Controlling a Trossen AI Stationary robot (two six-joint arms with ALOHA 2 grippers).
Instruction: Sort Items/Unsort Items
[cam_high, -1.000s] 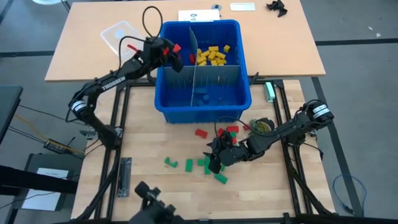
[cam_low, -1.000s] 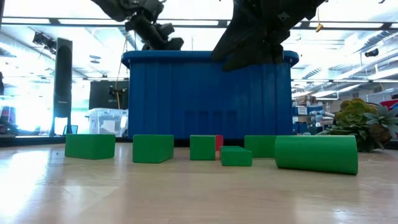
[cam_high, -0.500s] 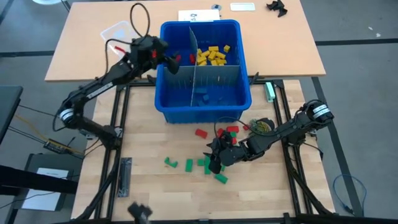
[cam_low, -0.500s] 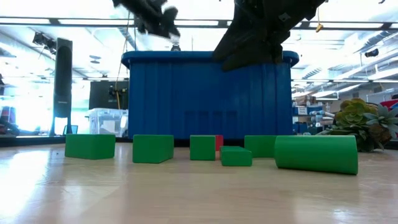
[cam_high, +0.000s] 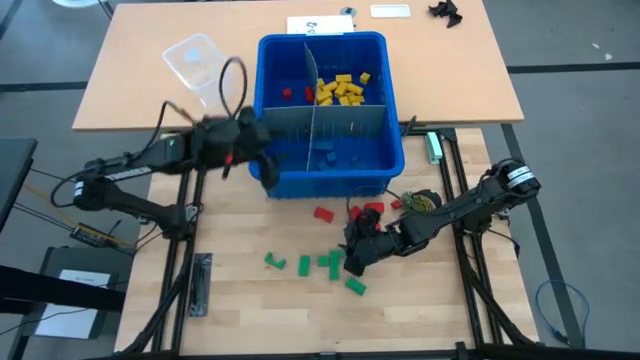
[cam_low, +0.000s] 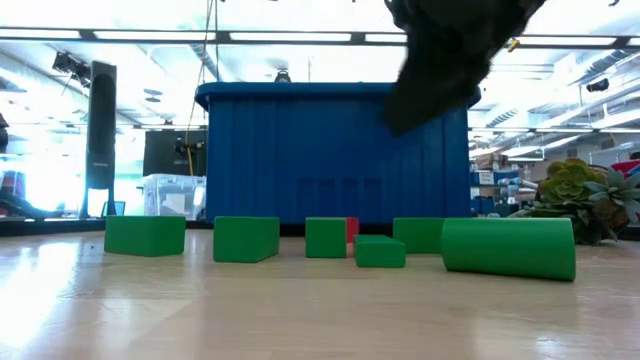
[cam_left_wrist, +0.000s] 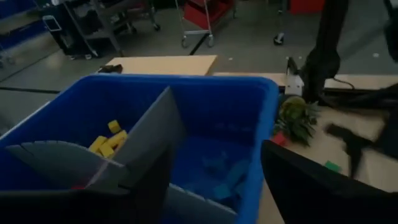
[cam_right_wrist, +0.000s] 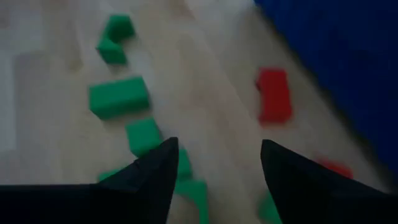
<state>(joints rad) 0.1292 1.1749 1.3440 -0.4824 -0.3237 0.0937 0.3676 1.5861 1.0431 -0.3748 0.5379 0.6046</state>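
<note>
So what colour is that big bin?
Blue; the bin shows best in the high view.

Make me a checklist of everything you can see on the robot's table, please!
Surface: wooden table, bare between the blocks.
Job's things: green blocks and red blocks loose in front of the blue bin; yellow blocks and a few red ones in the bin's far compartments; blue blocks in a near one.
Clutter: small plant beside the bin; clear tub on the far table.
Grippers: left gripper open at the bin's near left corner, holding nothing; right gripper open above the green blocks.
Cables: black loop above the left arm.
Surroundings: shelves and carts beyond the table.
</note>
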